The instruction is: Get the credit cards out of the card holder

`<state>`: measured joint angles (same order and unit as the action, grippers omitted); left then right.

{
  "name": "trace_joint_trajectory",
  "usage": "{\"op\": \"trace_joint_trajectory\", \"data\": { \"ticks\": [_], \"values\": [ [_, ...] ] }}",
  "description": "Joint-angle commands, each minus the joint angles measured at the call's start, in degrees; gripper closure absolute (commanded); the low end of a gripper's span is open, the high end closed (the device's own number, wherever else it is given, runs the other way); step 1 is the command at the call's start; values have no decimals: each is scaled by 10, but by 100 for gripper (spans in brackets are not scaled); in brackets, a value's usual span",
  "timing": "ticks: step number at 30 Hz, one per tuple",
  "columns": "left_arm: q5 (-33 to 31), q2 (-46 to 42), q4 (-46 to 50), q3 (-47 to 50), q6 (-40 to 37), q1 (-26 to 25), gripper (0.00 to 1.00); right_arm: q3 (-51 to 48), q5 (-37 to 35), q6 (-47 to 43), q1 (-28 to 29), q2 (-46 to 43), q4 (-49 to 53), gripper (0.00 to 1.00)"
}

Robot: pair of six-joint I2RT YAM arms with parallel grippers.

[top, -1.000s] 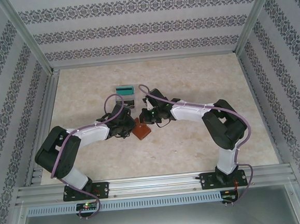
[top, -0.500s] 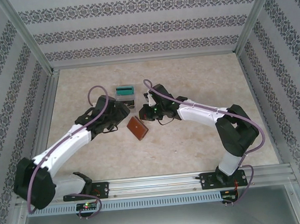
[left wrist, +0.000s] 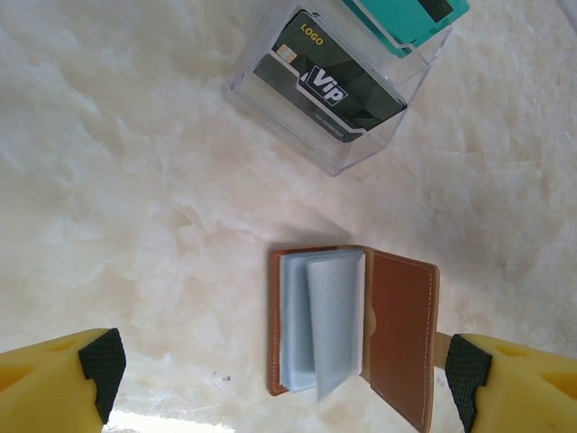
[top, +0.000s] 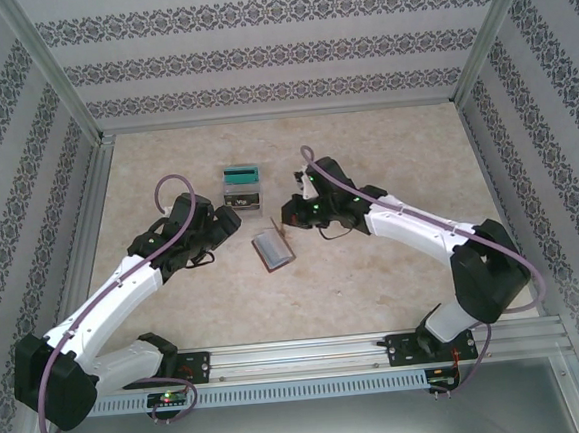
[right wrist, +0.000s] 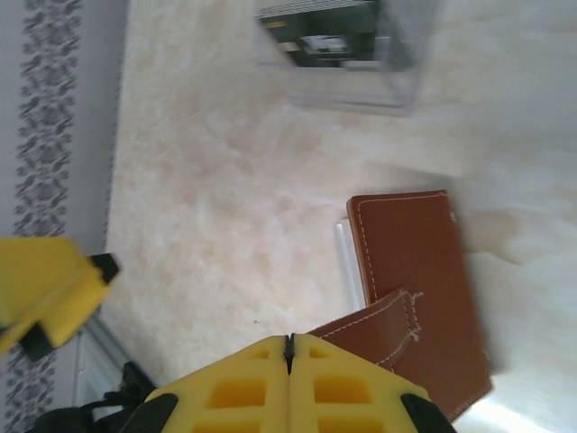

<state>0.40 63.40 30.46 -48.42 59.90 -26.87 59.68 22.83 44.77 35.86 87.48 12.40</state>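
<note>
The card holder (left wrist: 347,325) lay open on the table (top: 384,139), just near of the clear box (left wrist: 334,99) and between the two grippers, its grey-blue pockets up and its brown cover tilted. The left gripper (left wrist: 285,372) hung over it with jaws spread wide and nothing in them. The right gripper (right wrist: 288,347) was fully closed at the cover's strap (right wrist: 379,316). Whether it pinched that strap could not be told, since the strap ran behind the fingertips. If it did not, the cover would likely fall back over the pockets, or the whole holder might skid on the smooth table once the left fingers pushed in. The loose pocket leaf looked floppy, so a closing left gripper might well catch the sleeve rather than a card and lift the holder whole. The clear box stood close enough that a careless reach could knock it. No card edge showed in the pockets, so it was unclear which held cards. The near corner of the cover was cut off in the left wrist view, and the right wrist view was soft and blurred.
</note>
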Motion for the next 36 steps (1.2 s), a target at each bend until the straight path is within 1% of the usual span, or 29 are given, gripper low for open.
{"op": "trace_joint_trajectory", "data": {
  "ticks": [1, 5, 8, 9, 10, 11, 12, 13, 14, 15, 19, 22, 25, 28, 31, 36],
  "values": [
    [13, 3, 5, 7, -24, 5, 7, -39, -26, -14, -26, -20, 24, 100],
    [35, 16, -11, 10, -30, 5, 8, -85, -38, -34, -69, -23, 28, 100],
    [46, 25, -17, 9, -36, 2, 8, -104, -60, -58, -96, -22, 43, 100],
    [48, 28, -18, 7, -39, 1, 8, -107, -71, -69, -102, -22, 54, 99],
    [50, 30, -18, 6, -42, 1, 8, -107, -82, -79, -106, -24, 63, 95],
    [50, 32, -17, 5, -44, 0, 8, -106, -96, -91, -109, -27, 76, 81],
    [50, 34, -16, 3, -48, -2, 8, -102, -111, -100, -110, -32, 89, 63],
    [50, 36, -17, 2, -50, -2, 7, -98, -120, -106, -110, -37, 99, 52],
    [51, 37, -20, 1, -53, -3, 7, -94, -128, -113, -109, -44, 108, 43],
    [53, 37, -25, 3, -54, -4, 7, -88, -135, -118, -109, -49, 117, 37],
    [59, 44, -52, 4, -58, -12, 7, -63, -160, -135, -99, -67, 150, 35],
    [62, 56, -61, -7, -63, -22, 8, -48, -175, -138, -82, -76, 162, 37],
    [70, 75, -72, -21, -71, -34, 10, -41, -176, -129, -65, -77, 162, 38],
    [84, 97, -87, -33, -73, -42, 13, -37, -162, -122, -56, -63, 161, 38],
    [85, 115, -86, -44, -72, -44, 14, -40, -160, -118, -53, -44, 158, 46],
    [93, 133, -85, -58, -79, -48, 17, -61, -158, -118, -56, -34, 144, 47]
  ]
}}
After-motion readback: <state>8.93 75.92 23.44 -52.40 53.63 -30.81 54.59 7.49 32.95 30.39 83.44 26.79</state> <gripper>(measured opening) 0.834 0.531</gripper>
